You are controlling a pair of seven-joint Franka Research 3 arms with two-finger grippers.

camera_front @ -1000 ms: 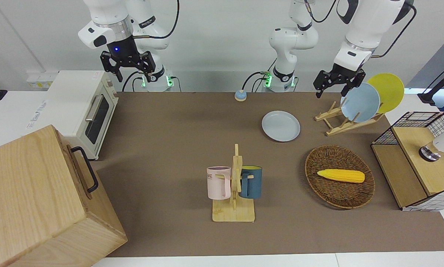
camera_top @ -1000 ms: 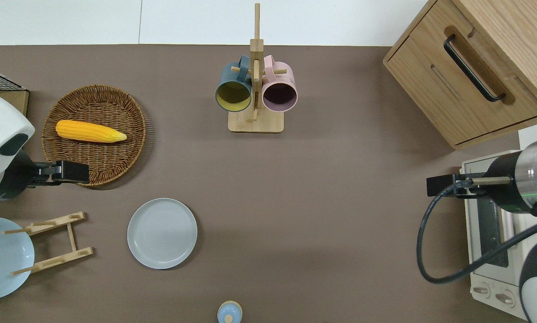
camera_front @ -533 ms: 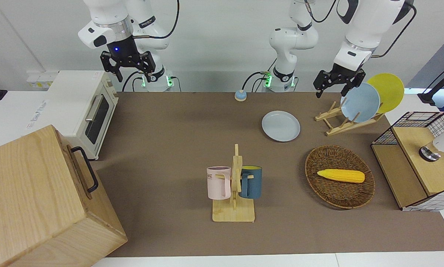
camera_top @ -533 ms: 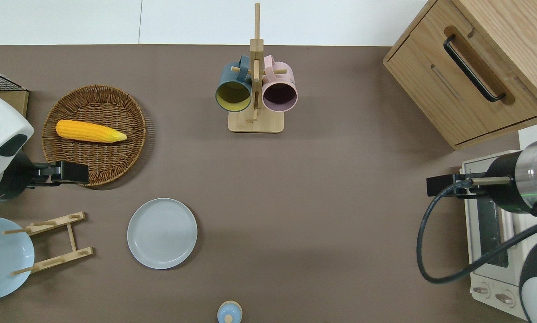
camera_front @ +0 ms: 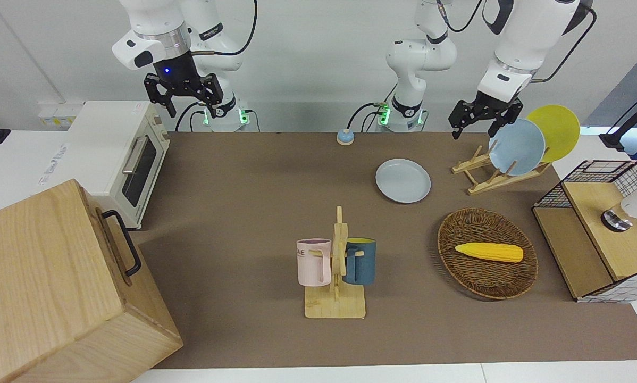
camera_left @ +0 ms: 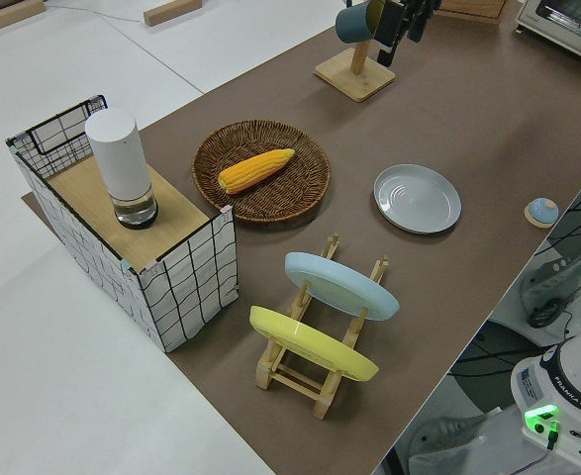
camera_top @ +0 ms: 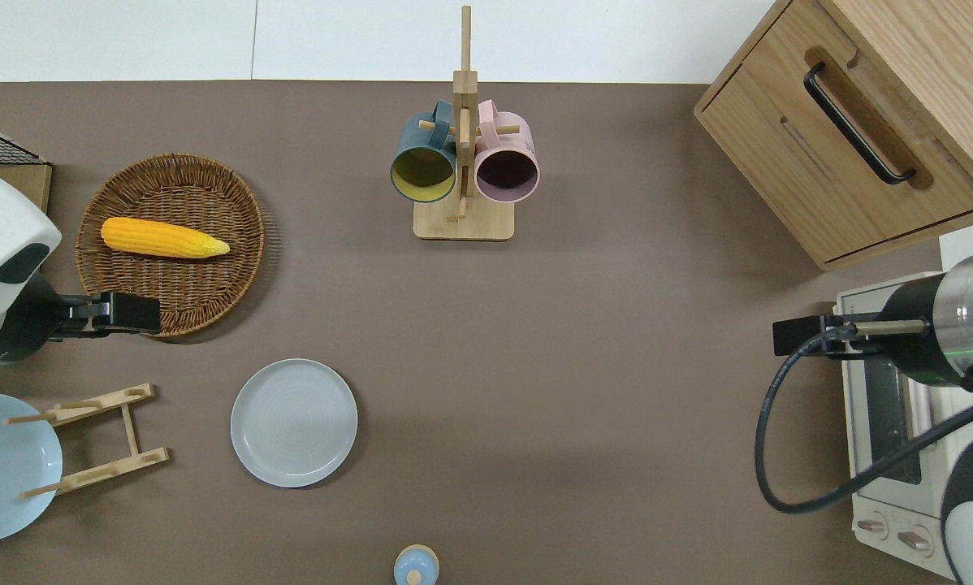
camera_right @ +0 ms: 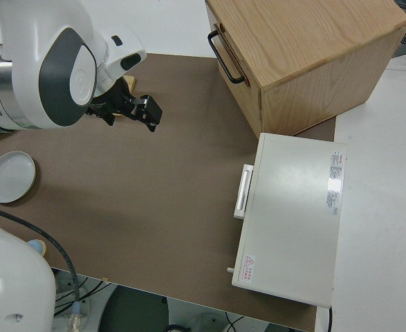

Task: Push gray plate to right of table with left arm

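Observation:
The gray plate [camera_front: 403, 181] lies flat on the brown table [camera_front: 244, 175], toward the left arm's end and near the robots; it also shows in the overhead view [camera_top: 294, 422] and the left side view [camera_left: 417, 198]. My left gripper [camera_front: 474, 132] is open and empty, up in the air. In the overhead view the left gripper [camera_top: 141, 314] is over the edge of the wicker basket nearest the robots, apart from the plate. My right gripper [camera_front: 185, 103] is open and the right arm is parked.
A wooden rack [camera_top: 123, 400] beside the gray plate holds a sky-blue plate [camera_front: 516, 147] and a yellow plate [camera_front: 558, 130]. A wicker basket [camera_top: 210, 268] holds a corn cob [camera_top: 164, 237]. A mug stand [camera_top: 464, 171], a wooden cabinet [camera_top: 852, 130], a toaster oven [camera_front: 119, 154] and a small blue knob [camera_top: 415, 566] also stand here.
My left gripper has barely moved. The gray plate and the right arm have not moved.

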